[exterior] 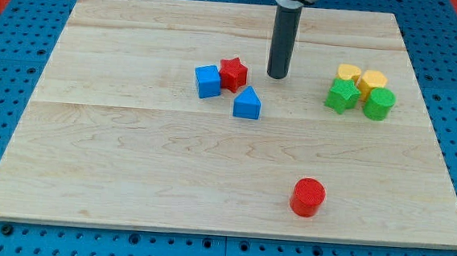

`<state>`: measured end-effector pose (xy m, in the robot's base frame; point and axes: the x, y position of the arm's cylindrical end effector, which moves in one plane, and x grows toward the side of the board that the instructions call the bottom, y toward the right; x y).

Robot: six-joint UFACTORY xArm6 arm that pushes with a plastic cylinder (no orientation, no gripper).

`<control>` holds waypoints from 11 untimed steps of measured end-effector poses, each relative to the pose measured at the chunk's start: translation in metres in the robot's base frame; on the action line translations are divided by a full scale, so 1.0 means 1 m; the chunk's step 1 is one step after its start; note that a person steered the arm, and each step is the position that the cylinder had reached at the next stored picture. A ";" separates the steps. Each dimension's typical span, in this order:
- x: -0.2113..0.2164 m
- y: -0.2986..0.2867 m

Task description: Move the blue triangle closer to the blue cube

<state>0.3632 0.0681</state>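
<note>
The blue triangle [247,103] lies near the board's middle, a little right of and below the blue cube [207,81]. A small gap separates them. A red star [233,73] touches the blue cube's right side and sits just above the triangle. My tip [278,75] rests on the board up and to the right of the blue triangle, right of the red star, touching no block.
At the view's right sits a tight cluster: a yellow heart-like block [348,72], a yellow hexagon-like block [372,80], a green star [342,96] and a green cylinder [378,104]. A red cylinder [307,197] stands near the bottom edge. The wooden board [129,161] lies on a blue pegboard.
</note>
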 end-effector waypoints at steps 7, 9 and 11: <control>0.069 -0.050; 0.090 -0.064; 0.097 -0.116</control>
